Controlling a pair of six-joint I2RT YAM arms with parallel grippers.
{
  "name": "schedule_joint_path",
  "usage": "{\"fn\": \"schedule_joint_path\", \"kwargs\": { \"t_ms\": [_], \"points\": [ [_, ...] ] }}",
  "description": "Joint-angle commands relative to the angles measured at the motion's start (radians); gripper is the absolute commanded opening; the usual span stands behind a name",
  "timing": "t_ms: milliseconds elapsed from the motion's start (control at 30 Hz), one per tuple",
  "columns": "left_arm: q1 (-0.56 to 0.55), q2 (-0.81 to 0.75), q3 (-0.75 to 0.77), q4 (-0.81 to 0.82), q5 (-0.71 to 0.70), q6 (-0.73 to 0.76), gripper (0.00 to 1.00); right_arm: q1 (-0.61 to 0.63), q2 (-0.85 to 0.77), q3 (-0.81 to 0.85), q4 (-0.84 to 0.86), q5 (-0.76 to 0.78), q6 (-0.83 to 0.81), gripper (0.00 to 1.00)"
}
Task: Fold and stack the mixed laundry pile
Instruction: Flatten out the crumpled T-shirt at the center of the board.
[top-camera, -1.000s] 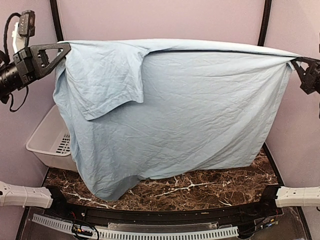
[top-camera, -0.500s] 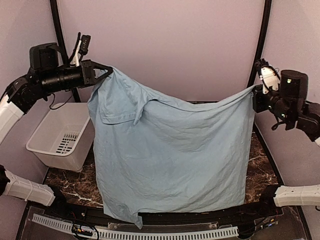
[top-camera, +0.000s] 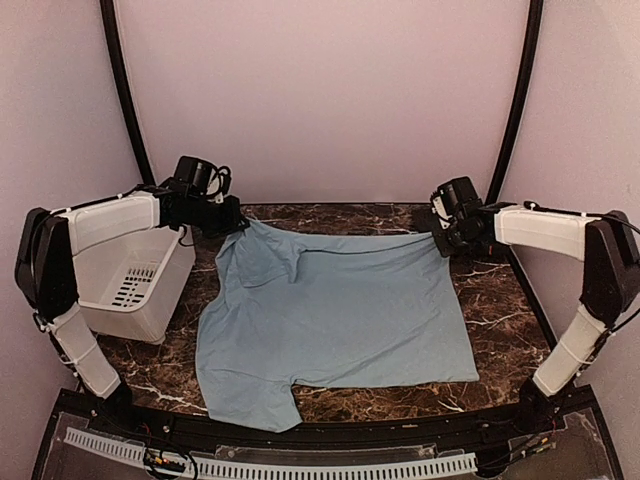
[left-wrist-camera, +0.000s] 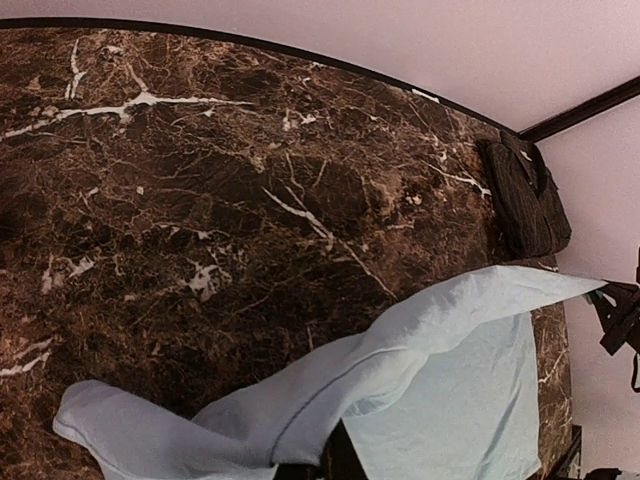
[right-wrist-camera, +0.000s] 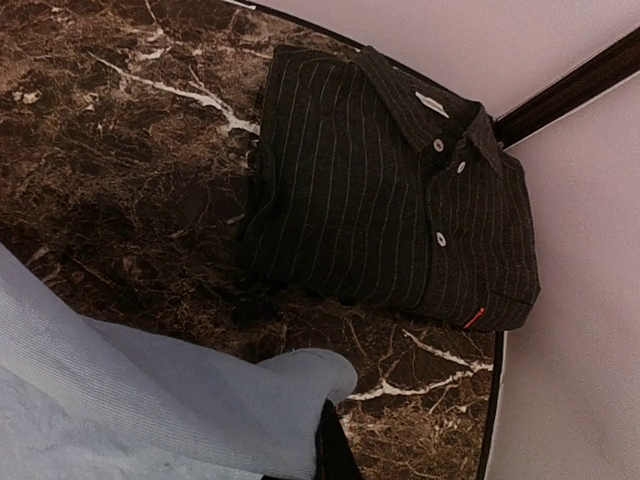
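Top external view first, Inspector: what is lying on the worktop?

Surveyor, a soft light blue short-sleeved T-shirt (top-camera: 335, 320) is lying spread nearly flat across the middle of the dark brown marble-patterned worktop (top-camera: 505, 300). One sleeve is sticking out toward the near edge on the left. A white slotted plastic bin (top-camera: 150, 315) is sitting at the left side, just beside the cloth.

And the pincers, what are they doing?

The left pincer (top-camera: 239, 224) is pinching the T-shirt's far left corner, its jaws closing on the cloth. The left wrist view is showing fabric bunching where the dark fingers (left-wrist-camera: 338, 462) are meeting. The right pincer (top-camera: 441, 240) is clamping the far right corner in the same way, low over the worktop. Between them the far edge is running almost straight, lifting off the marble at both held corners.

Is the second garment showing?

Yes. The right wrist view is showing a black fine-pinstriped collared button shirt (right-wrist-camera: 390, 190) lying folded in the far right corner, collar toward the wall and white buttons facing up. It is resting near the T-shirt's gripped corner but apart from it, with bare marble showing between.
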Motion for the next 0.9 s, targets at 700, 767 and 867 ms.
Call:
{"fn": "schedule_joint_path", "kwargs": {
  "t_ms": [700,767,867],
  "points": [
    [0.101,0.487,0.403,0.063,-0.021,0.008,0.05,-0.039,0.460,0.439,0.012,0.050,-0.050,0.28],
    [0.106,0.503,0.441,0.021,-0.054,0.001,0.09,-0.042,0.463,0.474,-0.022,0.081,-0.044,0.44],
    [0.115,0.508,0.493,-0.046,-0.105,0.000,0.31,-0.053,0.456,0.516,-0.066,0.107,-0.041,0.56]
  ]
}}
